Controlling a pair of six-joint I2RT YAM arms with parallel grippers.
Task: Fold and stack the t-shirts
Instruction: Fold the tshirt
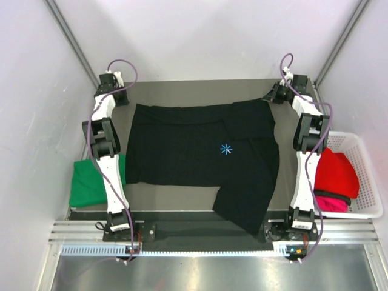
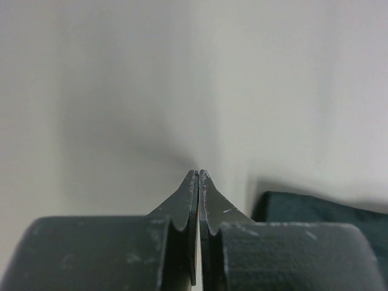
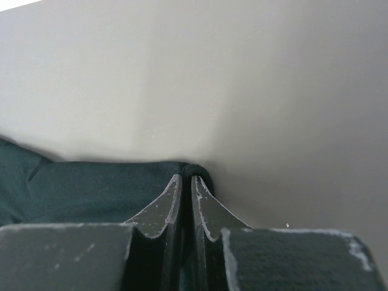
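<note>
Left wrist view: left hand (image 2: 199,174) fully closed, the two fingers pressed flat together, nothing between them. Dark cloth edge lies off to its right, apart from the tips. Right wrist view: right hand (image 3: 185,177) closed to a thin slit, with a bunched corner of the black t-shirt (image 3: 91,188) sitting right at the fingertips, seemingly pinched there.

Top view: both arms reach out to the far end of the worktop (image 1: 170,195), the left hand near the far left corner, the right hand at the far right corner of the shirt. Black shirt lies spread across the middle of the worktop, mostly flat. Its near right part hangs lower than the rest, toward the base of the right arm. Small light-blue starburst mark (image 1: 225,149) faces up, right of centre.

Green t-shirt (image 1: 88,182) lies folded flat at the left edge, beside the left arm. White mesh basket (image 1: 367,182) stands off the right edge. Inside it, a red t-shirt (image 1: 334,171) lies on a pink t-shirt (image 1: 330,201).
</note>
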